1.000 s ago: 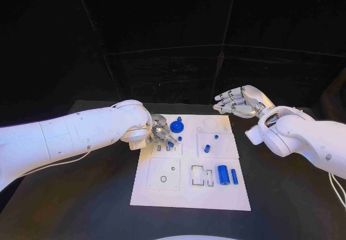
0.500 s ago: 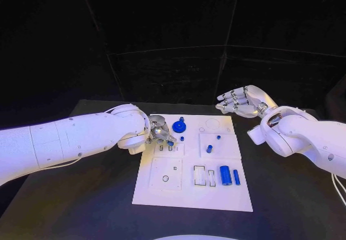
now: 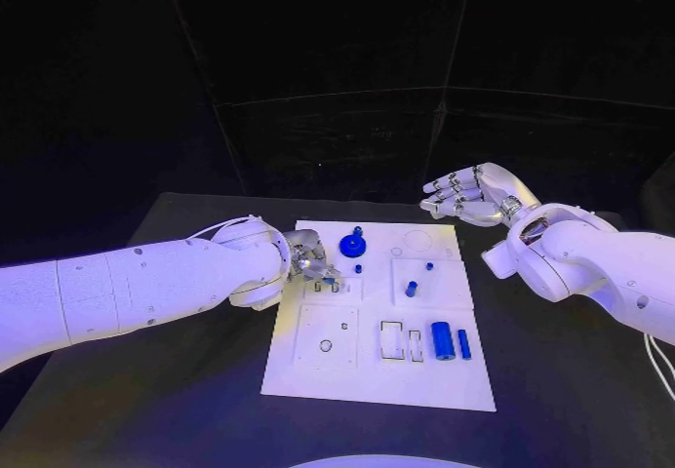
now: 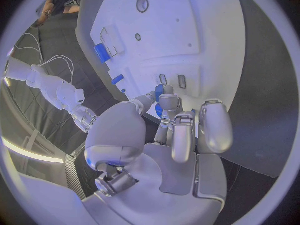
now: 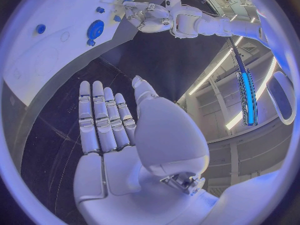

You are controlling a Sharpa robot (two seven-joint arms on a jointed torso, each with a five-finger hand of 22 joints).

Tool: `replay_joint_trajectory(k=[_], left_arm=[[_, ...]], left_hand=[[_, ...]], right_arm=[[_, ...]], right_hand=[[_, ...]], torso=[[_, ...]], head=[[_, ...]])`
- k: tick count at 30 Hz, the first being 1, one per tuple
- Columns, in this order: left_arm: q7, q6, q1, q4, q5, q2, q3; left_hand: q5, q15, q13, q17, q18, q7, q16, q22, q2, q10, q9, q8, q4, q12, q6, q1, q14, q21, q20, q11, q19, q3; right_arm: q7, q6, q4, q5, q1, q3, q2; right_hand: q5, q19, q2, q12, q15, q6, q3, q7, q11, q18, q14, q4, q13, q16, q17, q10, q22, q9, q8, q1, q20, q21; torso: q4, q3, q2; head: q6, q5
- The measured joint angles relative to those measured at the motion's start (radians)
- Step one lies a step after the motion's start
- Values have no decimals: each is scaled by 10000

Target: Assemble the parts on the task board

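We pinch a small blue part (image 4: 159, 91) in the left robot hand (image 3: 308, 255) over the task board (image 3: 377, 390), judging insertion next; right robot hand (image 3: 471, 195) spreads empty beyond the board.

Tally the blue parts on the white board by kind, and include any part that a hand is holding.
Round blue disc: 1
Thick blue cylinder: 1
Slim blue rod: 1
Small blue pegs: 4
Small blue part pinched by the left hand: 1
Total: 8
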Motion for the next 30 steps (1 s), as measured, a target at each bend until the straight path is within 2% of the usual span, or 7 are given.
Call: replay_joint_trajectory(k=[4, 8, 10, 11, 21, 30], left_arm=[[7, -198, -103, 7, -286, 32, -6], [8, -324, -142, 9, -485, 63, -8], [8, -355, -151, 6, -553, 82, -8], [7, -365, -155, 2, -583, 93, -8], [-21, -363, -180, -37, -768, 213, -8], [-137, -227, -193, -272, -810, 348, -7]], left_hand=[[-22, 0, 36, 0, 0, 1, 0, 31, -45, 1, 14, 0, -60, 47, 0, -61, 0, 47, 12, 0, 34, 115], [-28, 0, 69, 0, 0, 2, 0, 44, -63, 17, 17, 0, -115, 91, 1, -79, 0, 53, 12, -14, 33, 198], [-29, 0, 83, 0, -49, 3, 0, 60, -62, 39, 17, -1, -125, 91, 2, -79, 0, 53, 12, 7, 33, 207], [-29, 0, 96, 0, -151, 5, 0, 80, -63, 53, 17, -1, -125, 91, 4, -79, 0, 53, 12, 17, 33, 208], [-65, 1, 121, 0, -156, 19, 0, 97, -62, 85, 28, -7, -112, 137, -10, -79, 0, 53, 12, -12, 33, 252], [-28, 1, 147, 0, -156, 21, 0, 123, -62, 85, 27, 35, -121, 137, -11, -79, 0, 114, -14, -11, 60, 260]], right_arm=[[16, 14, -17, -5, 0, -1, 5], [31, 33, -26, -15, 0, -2, 14], [37, 40, -31, -19, 0, -2, 21], [39, 43, -32, -21, 0, -2, 23], [60, 75, -44, -33, 0, -2, 48], [68, 97, -54, -58, -1, -2, 66]], right_hand=[[0, 0, 0, 0, 0, 0, 0, 0, 0, 0, 0, 0, 0, 0, 0, 0, 0, 0, 0, 0, 0, 0], [0, 0, 0, 0, 0, 0, 0, 0, 0, 0, 0, 0, 0, 0, 1, 0, 1, 0, 0, 0, 0, 0], [0, 0, 0, 0, 0, 0, 0, 0, 0, 0, 0, 0, 1, 0, 1, 0, 1, 0, 0, 0, 0, 0], [0, 0, 0, 0, 0, 0, 0, 0, 0, 0, 0, 0, 1, 0, 1, 0, 1, 0, 0, 0, 0, 0], [0, 0, 42, 0, 0, 0, 0, 0, 0, 0, 0, 0, -16, 0, -15, 0, -11, 0, 0, -42, 0, 1], [0, 0, 42, 0, 0, 0, 0, 0, -1, -1, 0, 0, -15, 1, -15, 0, -10, 0, 0, -42, 0, -39]], torso=[[0, 3, 0], [-1, 4, 2], [-1, 4, 3], [-2, 5, 3], [-1, 10, 9], [-2, 10, 9]], head=[[23, -17], [29, -35], [29, -44], [30, -47], [21, -62], [-7, -63]])
